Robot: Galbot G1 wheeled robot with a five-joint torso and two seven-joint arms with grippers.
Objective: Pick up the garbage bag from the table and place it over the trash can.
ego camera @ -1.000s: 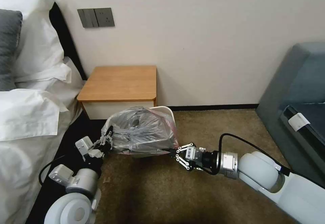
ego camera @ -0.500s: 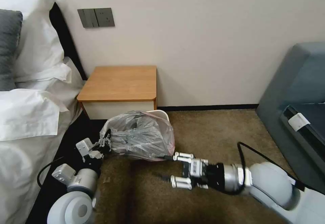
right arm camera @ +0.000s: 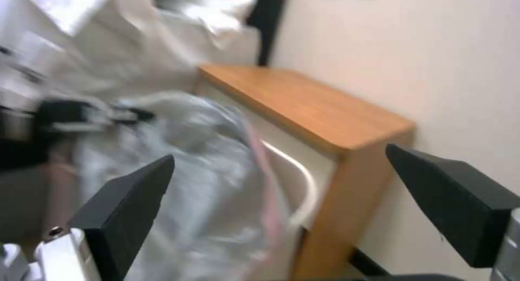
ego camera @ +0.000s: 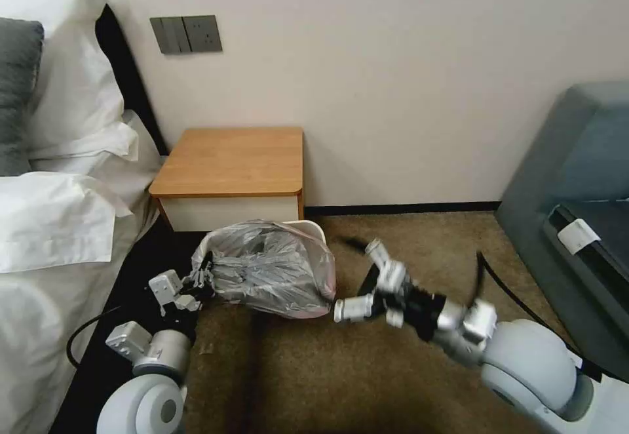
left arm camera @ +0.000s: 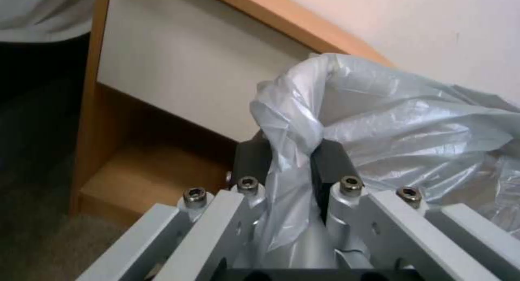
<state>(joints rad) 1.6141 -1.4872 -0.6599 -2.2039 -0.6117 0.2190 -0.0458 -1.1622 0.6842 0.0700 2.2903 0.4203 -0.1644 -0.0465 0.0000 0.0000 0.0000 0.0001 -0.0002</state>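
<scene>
Covering the trash can (ego camera: 313, 227), the garbage bag (ego camera: 272, 267) is pinched at one edge by the left gripper (ego camera: 202, 275). Just beside the bag, the right gripper (ego camera: 357, 278) hangs with fingers spread, holding nothing.

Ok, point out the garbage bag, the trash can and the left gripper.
garbage bag (ego camera: 275, 270), head view, crinkled middle.
trash can (ego camera: 313, 226), head view, far rim.
left gripper (left arm camera: 290, 161), left wrist view, between fingertips pinching the bag.
</scene>
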